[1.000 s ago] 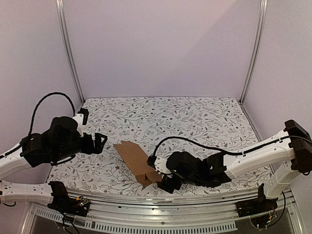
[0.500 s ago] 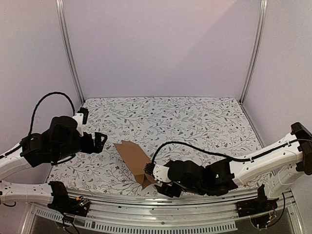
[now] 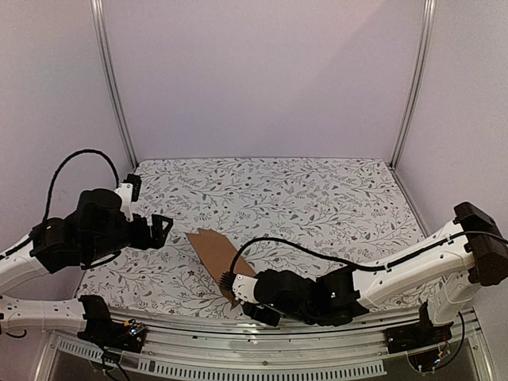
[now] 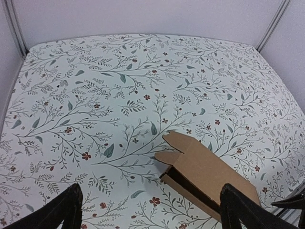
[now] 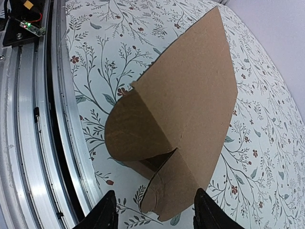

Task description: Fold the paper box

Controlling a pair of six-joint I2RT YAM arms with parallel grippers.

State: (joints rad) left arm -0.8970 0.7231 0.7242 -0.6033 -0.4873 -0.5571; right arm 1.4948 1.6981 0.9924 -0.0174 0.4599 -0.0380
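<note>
The paper box is a brown cardboard piece, part folded into a flattened sleeve, lying slantwise near the table's front edge. Its far end shows two small tabs and a dark opening. At its near end a rounded flap and a second flap stick out. My right gripper is low at that near end. Its jaws stand apart, one on each side of the flaps, with gaps to the card in the right wrist view. My left gripper hovers open to the left of the box, with nothing between its fingers.
The floral tablecloth covers the table. A metal rail runs along the front edge just beside the box's near end, with a small circuit board on it. Upright frame posts and lilac walls close the back and sides.
My right arm has slid left along the front edge, and its gripper now covers the box's near end. The left arm has barely moved.
</note>
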